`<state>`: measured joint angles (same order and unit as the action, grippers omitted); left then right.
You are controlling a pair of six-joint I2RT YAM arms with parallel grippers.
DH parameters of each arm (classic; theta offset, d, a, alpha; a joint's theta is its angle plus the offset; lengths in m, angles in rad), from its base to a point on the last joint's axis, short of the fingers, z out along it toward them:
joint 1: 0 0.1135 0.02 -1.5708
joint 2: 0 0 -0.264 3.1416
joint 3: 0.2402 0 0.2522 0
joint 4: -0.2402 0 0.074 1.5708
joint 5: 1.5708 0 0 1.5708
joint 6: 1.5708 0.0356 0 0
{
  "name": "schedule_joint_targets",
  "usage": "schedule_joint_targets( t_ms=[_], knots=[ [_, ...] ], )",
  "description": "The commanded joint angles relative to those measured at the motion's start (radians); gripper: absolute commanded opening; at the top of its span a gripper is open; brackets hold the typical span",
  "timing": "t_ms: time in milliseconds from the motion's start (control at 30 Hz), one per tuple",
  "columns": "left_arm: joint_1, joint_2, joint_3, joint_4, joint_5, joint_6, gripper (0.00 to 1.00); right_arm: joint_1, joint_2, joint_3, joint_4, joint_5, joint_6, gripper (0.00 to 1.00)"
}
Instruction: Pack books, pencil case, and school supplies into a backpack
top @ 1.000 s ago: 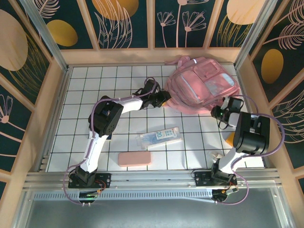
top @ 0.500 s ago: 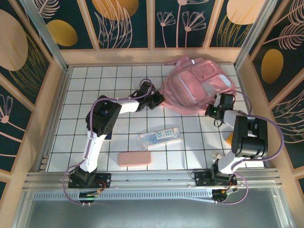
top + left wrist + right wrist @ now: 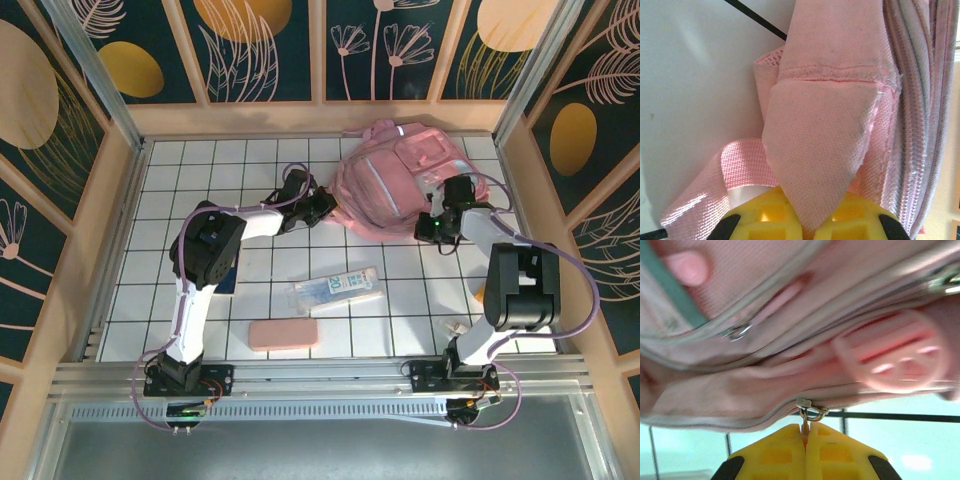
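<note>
Pink backpack clamped by left pincer and right pincer.

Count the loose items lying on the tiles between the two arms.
2: pink pencil case near the front edge, clear packet just behind it. Others may be hidden from view.

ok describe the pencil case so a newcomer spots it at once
Start at the big pink backpack, far right of the tiled table. Toward the near edge, past the clear printed packet, lies the pencil case: a plain salmon-pink oblong, no print.
</note>
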<state>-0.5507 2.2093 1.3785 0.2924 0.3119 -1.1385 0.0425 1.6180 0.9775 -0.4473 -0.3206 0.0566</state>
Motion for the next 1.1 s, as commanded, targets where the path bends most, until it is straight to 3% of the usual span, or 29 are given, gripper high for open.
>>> schedule_joint_targets(
  t_ms=[0, 200, 367, 600, 833, 1000, 1067],
  knots=[
    [-0.007, -0.058, -0.012, 0.069, -0.005, -0.012, 0.0, 0.076, 0.043, 0.023, -0.067, -0.149, -0.042, 0.0],
    [-0.022, -0.063, -0.022, 0.066, -0.009, 0.005, 0.0, 0.263, 0.091, 0.101, -0.031, -0.255, 0.041, 0.0],
    [-0.044, -0.057, -0.036, 0.105, -0.008, -0.01, 0.0, 0.377, 0.14, 0.192, 0.09, -0.308, 0.235, 0.0],
    [-0.058, -0.084, -0.096, 0.165, 0.005, -0.024, 0.0, 0.429, 0.207, 0.265, 0.303, -0.332, 0.495, 0.0],
    [-0.053, -0.167, -0.192, 0.199, 0.008, -0.026, 0.0, 0.42, 0.186, 0.243, 0.241, -0.217, 0.551, 0.0],
    [-0.052, -0.211, -0.245, 0.233, 0.067, -0.044, 0.0, 0.434, 0.202, 0.21, 0.376, -0.492, 0.679, 0.0],
    [-0.047, -0.223, -0.245, 0.229, 0.073, -0.047, 0.0, 0.444, 0.183, 0.213, 0.375, -0.507, 0.694, 0.0]
  ],
)
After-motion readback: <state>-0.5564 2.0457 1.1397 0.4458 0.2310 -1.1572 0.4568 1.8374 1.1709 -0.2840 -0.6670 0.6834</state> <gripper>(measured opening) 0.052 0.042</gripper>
